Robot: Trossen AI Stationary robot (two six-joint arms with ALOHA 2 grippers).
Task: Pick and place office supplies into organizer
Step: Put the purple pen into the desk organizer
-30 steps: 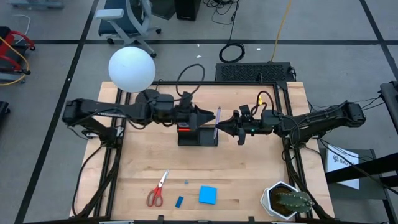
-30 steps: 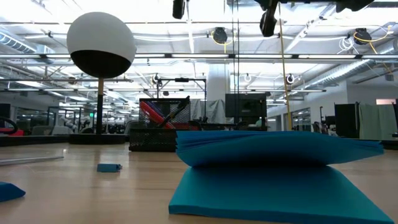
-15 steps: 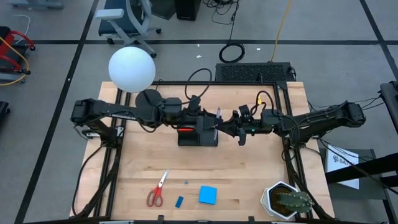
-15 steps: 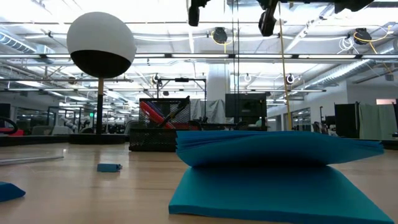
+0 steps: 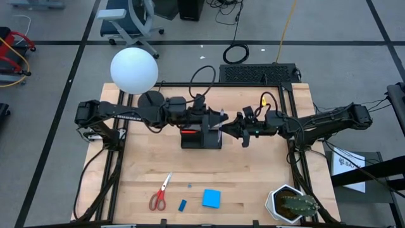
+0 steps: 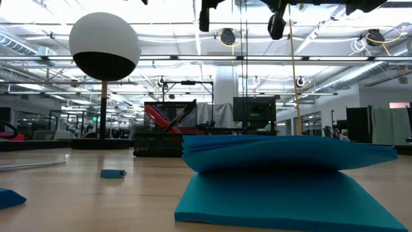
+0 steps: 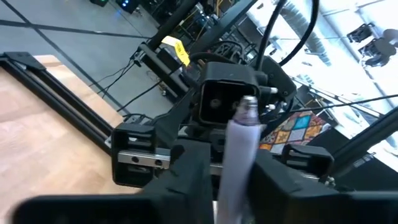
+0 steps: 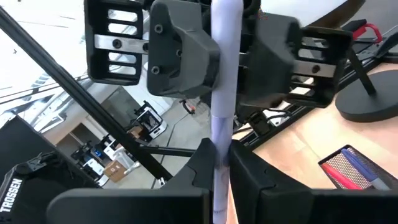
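The purple pen (image 5: 221,120) is held roughly level in the air, front to back, between both grippers, above the black organizer's (image 5: 201,139) right end. My left gripper (image 5: 215,120) reaches in from the table's left and is closing around the pen. Opposite it, my right gripper (image 5: 229,126) is shut on the pen. The organizer (image 6: 168,136) holds a red item (image 6: 159,118) and a thin black pen (image 6: 187,111). Red-handled scissors (image 5: 160,192), a small blue eraser (image 5: 182,205) and a blue notepad (image 5: 211,198) lie flat near the near edge. My left gripper has the purple pen's shaft (image 7: 238,163) between its two closing fingers (image 7: 189,177), coming level from the table's left, across the pen. The pen is clear of the table. My right gripper pinches the pen's shaft (image 8: 219,155) between its two fingers (image 8: 202,169), level from the table's right and across it, on another stretch of the shaft than the left fingers (image 8: 186,59).
A lamp with a white globe (image 5: 134,69) and a round black base (image 5: 150,100) stands at the far left. A potted cactus (image 5: 292,204) sits at the near right corner. Bare wood lies between the organizer and the near-edge items.
My left gripper has moved toward the table's right, over the organizer, up to the pen and the right gripper. The right gripper and the pen have kept still.
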